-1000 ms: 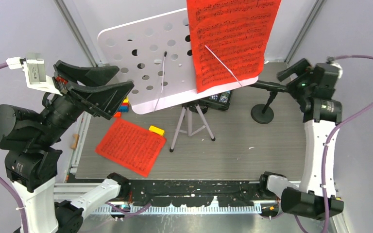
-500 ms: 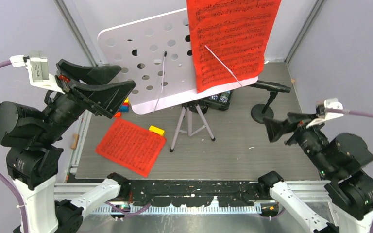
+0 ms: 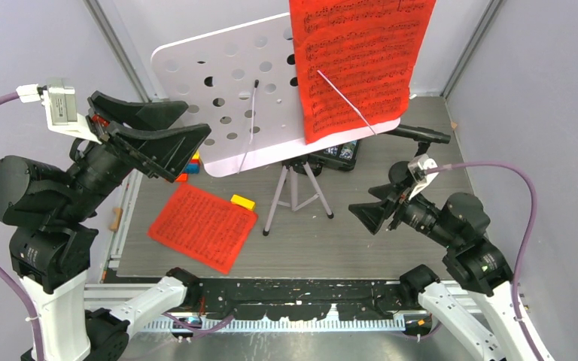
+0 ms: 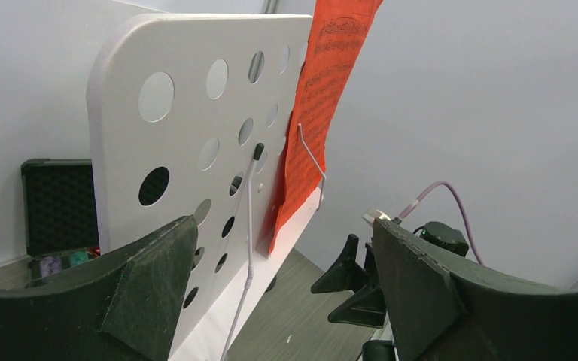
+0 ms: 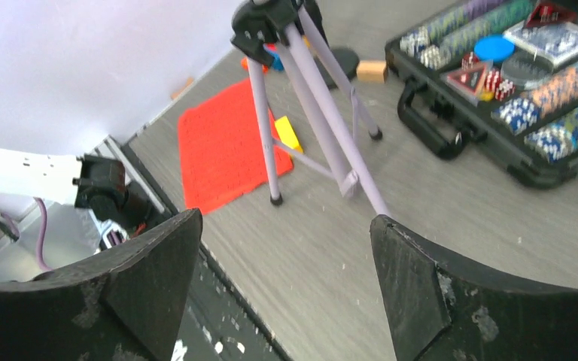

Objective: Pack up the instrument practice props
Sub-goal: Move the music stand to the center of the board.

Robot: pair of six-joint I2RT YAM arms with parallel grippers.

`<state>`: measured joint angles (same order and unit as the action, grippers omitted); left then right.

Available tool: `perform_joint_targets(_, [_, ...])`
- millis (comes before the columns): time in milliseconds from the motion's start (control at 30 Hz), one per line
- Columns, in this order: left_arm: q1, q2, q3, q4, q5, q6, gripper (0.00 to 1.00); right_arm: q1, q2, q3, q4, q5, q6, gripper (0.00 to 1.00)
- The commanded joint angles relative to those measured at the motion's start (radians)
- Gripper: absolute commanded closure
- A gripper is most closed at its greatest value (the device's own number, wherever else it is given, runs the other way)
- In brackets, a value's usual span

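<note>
The large white hole-punched music rack stands toward the back of the grey counter on thin silver tripod legs, a red sheet-music page clipped to its right half. It looks top-heavy to me, so a high nudge from the left jaws, apart and empty just beside its left edge, could tip it onto the black poker-chip case behind the legs. The right jaws, also apart and empty, hang well above the counter to the right of those legs and could kick one out if lowered toward them; bare counter lies open in front — walls close at both sides and behind
</note>
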<state>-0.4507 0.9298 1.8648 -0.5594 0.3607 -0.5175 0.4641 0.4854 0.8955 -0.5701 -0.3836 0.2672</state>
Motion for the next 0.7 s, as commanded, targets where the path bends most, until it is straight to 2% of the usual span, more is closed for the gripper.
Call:
perform_joint_targets(0, [-0.003,0.002,0.016,0.001,-0.006,0.007,0.11,0.005,-0.057,-0.089,0.435,0.008,0.070,0.13])
perform_joint_targets(100, [-0.003,0.002,0.005,0.006,-0.003,0.005,0.11,0.005,-0.053,-0.180,0.583,0.015,0.087,0.13])
perform_joint_targets(133, [-0.003,0.000,0.000,0.009,-0.002,0.004,0.11,0.005,-0.051,-0.201,0.695,0.019,0.091,0.13])
perform_joint_targets(200, [-0.003,0.001,-0.004,0.013,-0.002,0.004,0.11,0.005,-0.035,-0.248,0.772,0.046,0.093,0.14])
perform_joint_targets(467, [-0.003,0.002,-0.009,0.013,-0.005,0.010,0.11,0.043,0.099,-0.290,0.962,0.137,0.064,0.18])
perform_joint_targets(667, [-0.003,-0.006,-0.016,0.012,-0.012,0.017,0.11,0.268,0.173,-0.288,1.016,0.313,-0.080,0.19])
